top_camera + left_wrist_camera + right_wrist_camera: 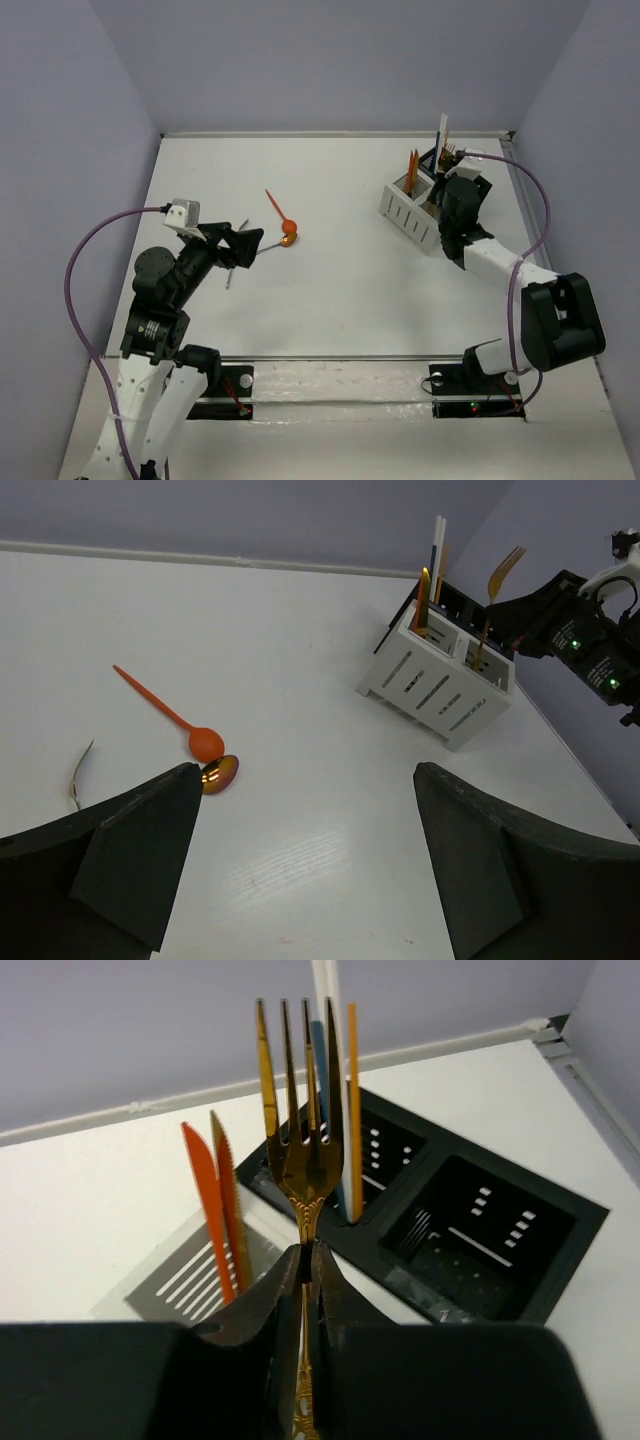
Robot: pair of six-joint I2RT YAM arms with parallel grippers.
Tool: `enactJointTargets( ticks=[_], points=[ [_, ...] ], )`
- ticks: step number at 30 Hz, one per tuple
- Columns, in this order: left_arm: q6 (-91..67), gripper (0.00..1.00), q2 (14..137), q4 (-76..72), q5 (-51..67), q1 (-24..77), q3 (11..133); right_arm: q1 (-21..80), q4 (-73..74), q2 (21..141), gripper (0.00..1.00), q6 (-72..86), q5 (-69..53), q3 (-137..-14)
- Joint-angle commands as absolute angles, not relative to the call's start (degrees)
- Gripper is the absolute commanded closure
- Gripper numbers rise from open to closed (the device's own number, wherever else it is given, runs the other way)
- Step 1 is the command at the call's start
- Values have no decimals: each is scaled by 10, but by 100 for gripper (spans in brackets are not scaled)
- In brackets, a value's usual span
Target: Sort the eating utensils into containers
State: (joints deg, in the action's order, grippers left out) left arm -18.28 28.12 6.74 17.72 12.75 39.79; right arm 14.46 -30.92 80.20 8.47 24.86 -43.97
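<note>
Right fingers [272, 1310] are clamped on the handle of a gold fork [301, 1150], tines up, in front of the white caddy [185, 1282] and black box [480, 1250]. Left fingers [140, 865] stand apart above the bench [300, 650], with an orange spoon [190, 730] and gold spoon [220, 774] lying side by side beyond them.

A white table [340, 310] is seen with few things on it. Left of centre an orange spoon [160, 705] is laid flat, its bowl just beside a gold-brown spoon bowl [220, 773]. A thin grey utensil [78, 775] is laid nearer and further left. At the far right a white caddy [440, 685] is joined to a black box [430, 1175].
</note>
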Motion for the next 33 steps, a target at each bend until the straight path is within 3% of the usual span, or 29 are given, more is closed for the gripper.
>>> enactJointTargets(
  ticks=[1,4,6,11,22,26,30,33],
  points=[
    [-177,1,280,43,174,127,410,168,-331,808,67,54,263,-459],
    [-178,1,276,43,172,127,410,178,-309,794,40,69,274,-460],
    [-178,1,277,43,173,127,410,184,-289,781,35,76,280,-463],
    [-177,1,284,40,178,121,412,206,-239,744,37,108,249,-478],
    [-179,1,293,40,171,99,412,382,-171,831,66,199,184,-561],
    [-182,1,295,43,160,92,415,465,-156,915,71,207,183,-626],
    [-184,1,292,48,137,86,417,533,-115,1023,71,214,196,-732],
    [-185,1,289,54,121,76,423,569,-75,1090,60,218,209,-837]
  ],
)
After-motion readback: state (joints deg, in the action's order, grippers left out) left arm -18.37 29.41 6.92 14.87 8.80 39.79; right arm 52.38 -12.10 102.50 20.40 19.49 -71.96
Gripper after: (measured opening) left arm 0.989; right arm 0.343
